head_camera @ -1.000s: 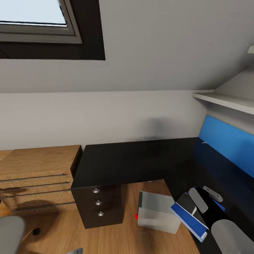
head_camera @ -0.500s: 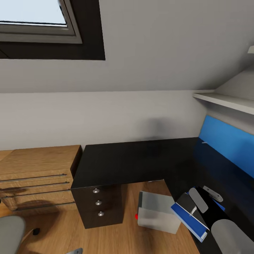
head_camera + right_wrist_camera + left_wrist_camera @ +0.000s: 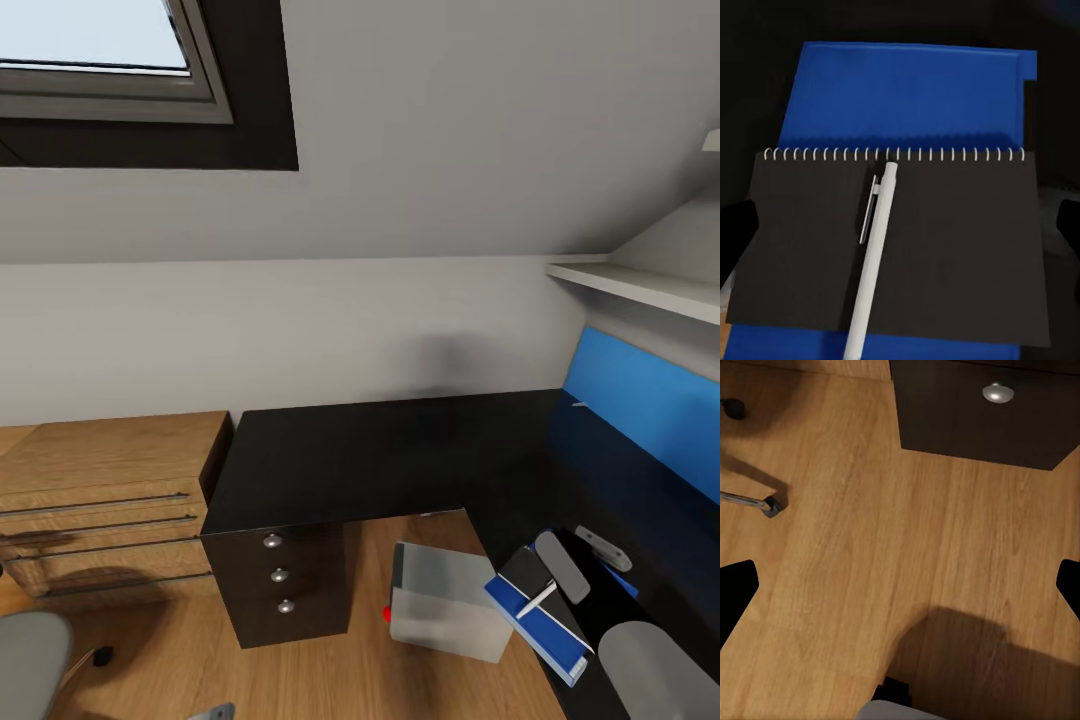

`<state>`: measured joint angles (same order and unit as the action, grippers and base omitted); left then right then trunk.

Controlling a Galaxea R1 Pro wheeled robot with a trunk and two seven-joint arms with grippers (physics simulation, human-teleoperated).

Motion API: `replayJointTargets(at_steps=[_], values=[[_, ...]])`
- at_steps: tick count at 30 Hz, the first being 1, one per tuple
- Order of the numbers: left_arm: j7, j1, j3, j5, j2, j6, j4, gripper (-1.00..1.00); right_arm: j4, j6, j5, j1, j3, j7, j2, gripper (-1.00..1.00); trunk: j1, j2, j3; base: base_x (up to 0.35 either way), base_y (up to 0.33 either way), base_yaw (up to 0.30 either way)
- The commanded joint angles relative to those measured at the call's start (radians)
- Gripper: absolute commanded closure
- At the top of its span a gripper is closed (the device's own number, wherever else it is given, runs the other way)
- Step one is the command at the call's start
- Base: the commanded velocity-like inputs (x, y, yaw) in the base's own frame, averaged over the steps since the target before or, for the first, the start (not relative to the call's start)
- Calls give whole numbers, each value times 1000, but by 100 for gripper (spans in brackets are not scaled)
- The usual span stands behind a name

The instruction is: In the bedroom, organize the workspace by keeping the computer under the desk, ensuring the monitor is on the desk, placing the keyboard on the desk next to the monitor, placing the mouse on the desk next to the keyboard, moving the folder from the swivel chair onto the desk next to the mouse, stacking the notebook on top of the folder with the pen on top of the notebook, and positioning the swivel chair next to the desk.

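The pen (image 3: 874,255), a thin white stick with a clip, lies loose on the notebook (image 3: 945,247), a matte black spiral-bound rectangle stacked on the glossy blue folder (image 3: 915,97). In the head view this stack (image 3: 540,612) sits at the front edge of the black desk (image 3: 380,450), overhanging it a little near the corner where the L-shaped top turns. My right gripper (image 3: 900,225) hovers over the notebook with its dark fingertips spread wide, gripping nothing. The light grey computer (image 3: 445,600) stands on the wooden floor (image 3: 870,547) under the desk, beside a dark three-drawer unit (image 3: 285,590) with round metal knobs. My left gripper (image 3: 900,585) hangs open over the floor planks.
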<state>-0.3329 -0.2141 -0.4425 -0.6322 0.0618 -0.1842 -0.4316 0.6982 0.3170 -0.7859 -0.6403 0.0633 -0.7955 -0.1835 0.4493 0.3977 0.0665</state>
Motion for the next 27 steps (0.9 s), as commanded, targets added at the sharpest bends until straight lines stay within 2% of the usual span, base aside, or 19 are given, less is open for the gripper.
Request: replayJointTargets(at_steps=[1,3,6,8,9,11,12,14,16,17,20,22,23,25,27], values=[[-6,-1,-9,-9,1,-4,-1,-100,4,7,-4,-1,6,-8,-2,-100,1,2,2,0,0,0],[-6,-1,-9,-10,1,-3,-1,-100,22,6,-5,-1,7,-11,-1,-100,1,2,2,0,0,0],[-6,-1,-9,-10,1,-3,-1,-100,129,9,-5,0,8,-31,2,-100,1,2,2,0,0,0],[-6,-1,-9,-10,1,-3,-1,-100,196,11,-6,3,10,-68,4,-100,1,2,2,0,0,0],[-6,-1,-9,-10,0,-3,-1,-100,257,13,-9,5,15,-118,11,-100,1,2,2,0,0,0],[-6,-1,-10,-11,0,-3,-1,-100,294,15,-11,7,31,-162,33,-100,1,2,2,0,0,0],[-6,-1,-10,-11,0,-3,-1,-100,308,15,-10,7,51,-183,58,-100,1,2,2,0,0,30],[-6,-1,-10,-11,0,-3,-1,-100,316,15,-10,7,81,-197,87,-100,1,2,2,0,0,82],[-6,-1,-11,-11,0,-3,-1,-100,311,12,-8,8,169,-211,144,-100,1,2,2,0,0,180],[-6,-1,-11,-11,0,-4,0,-100,259,-3,-6,8,311,-216,202,-100,1,2,2,0,0,248],[-6,-1,-10,-10,1,-5,0,-100,199,-88,-6,8,471,-217,257,-100,1,2,2,-9,5,262],[-6,-1,-11,-9,1,-6,0,-100,172,-140,-7,8,537,-214,272,-100,1,2,2,-126,104,269],[-6,-1,-11,-8,1,-6,-1,-100,165,-151,-7,8,551,-213,275,-100,1,2,2,-172,151,270],[-6,-1,-10,-8,1,-5,0,-100,124,-206,-6,8,609,-209,291,-100,1,2,2,-212,191,271],[-6,-1,-11,-8,1,-3,0,-100,101,-241,-6,8,633,-203,301,-100,1,2,2,-234,211,272]])
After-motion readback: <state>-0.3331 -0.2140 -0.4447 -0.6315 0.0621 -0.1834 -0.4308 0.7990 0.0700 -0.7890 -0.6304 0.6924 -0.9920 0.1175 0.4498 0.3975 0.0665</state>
